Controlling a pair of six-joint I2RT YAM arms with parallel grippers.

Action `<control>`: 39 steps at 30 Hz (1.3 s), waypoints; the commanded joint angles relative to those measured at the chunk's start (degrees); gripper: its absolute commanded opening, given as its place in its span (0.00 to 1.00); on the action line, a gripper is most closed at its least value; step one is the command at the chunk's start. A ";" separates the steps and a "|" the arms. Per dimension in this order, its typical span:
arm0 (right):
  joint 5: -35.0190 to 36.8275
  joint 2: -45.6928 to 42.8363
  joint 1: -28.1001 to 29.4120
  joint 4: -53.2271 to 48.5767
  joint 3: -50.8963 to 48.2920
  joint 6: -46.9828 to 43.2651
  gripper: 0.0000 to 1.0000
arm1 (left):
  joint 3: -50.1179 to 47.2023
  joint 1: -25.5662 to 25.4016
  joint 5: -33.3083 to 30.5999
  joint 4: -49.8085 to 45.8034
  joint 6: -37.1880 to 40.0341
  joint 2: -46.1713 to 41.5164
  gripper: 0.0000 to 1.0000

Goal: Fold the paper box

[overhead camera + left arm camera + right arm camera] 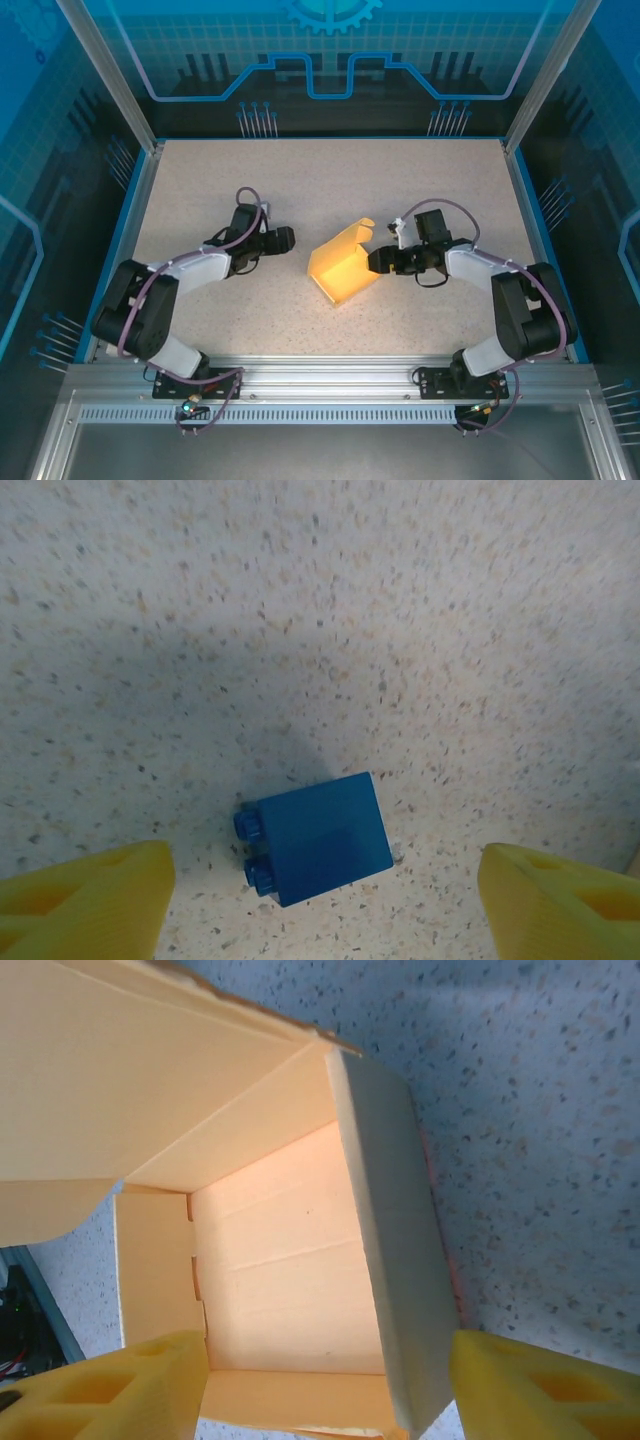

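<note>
Speckled tabletop, paper box open-mouthed, just before spread right hand

paper box on table, between left tool and right tool

Paper box: you had one.
Blue block: you had one.
Arms: you had two, left arm and right arm.
Grippers: you had two, left gripper and right gripper.

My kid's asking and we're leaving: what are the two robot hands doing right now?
Left gripper: fingers open, holding nothing; blue block lies untouched ahead.
Right gripper: fingers open astride the paper box, apparently not clamping it.
</note>
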 commanded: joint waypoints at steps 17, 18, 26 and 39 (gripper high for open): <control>1.90 -0.15 0.37 0.27 -0.39 -1.28 0.66 | 9.51 -6.11 -9.31 -5.32 3.75 11.42 0.76; 1.97 -0.10 0.41 0.16 -0.39 -1.39 0.66 | 9.76 -6.29 -9.65 -5.37 3.87 11.63 0.74; 2.26 0.38 0.30 -0.12 -0.04 -1.67 0.66 | 11.41 -7.25 -10.80 -5.82 4.77 13.98 0.64; 3.30 0.28 1.16 -0.73 0.40 -1.51 0.66 | 10.06 -7.58 -10.94 -5.42 5.74 12.45 0.49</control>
